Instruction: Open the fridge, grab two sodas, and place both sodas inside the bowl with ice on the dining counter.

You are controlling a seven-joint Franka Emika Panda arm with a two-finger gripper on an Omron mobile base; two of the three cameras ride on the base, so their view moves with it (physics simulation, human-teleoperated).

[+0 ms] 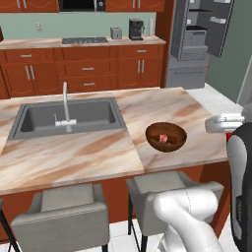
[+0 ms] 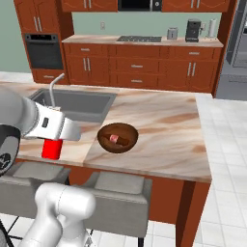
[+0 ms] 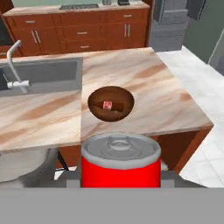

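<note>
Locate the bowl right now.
The bowl sits on the dining counter, right of the sink in the left base view, near the counter's front edge; the hand view shows it just beyond the gripped soda.

Red soda (image 3: pixel 119 164) gripper-held (image 2: pixel 54 140), another in bowl (image 1: pixel 166 136)

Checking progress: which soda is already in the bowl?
None clearly: the soda with the silvery top is in the gripper, short of the bowl. The small red thing inside it is too small to identify.
</note>
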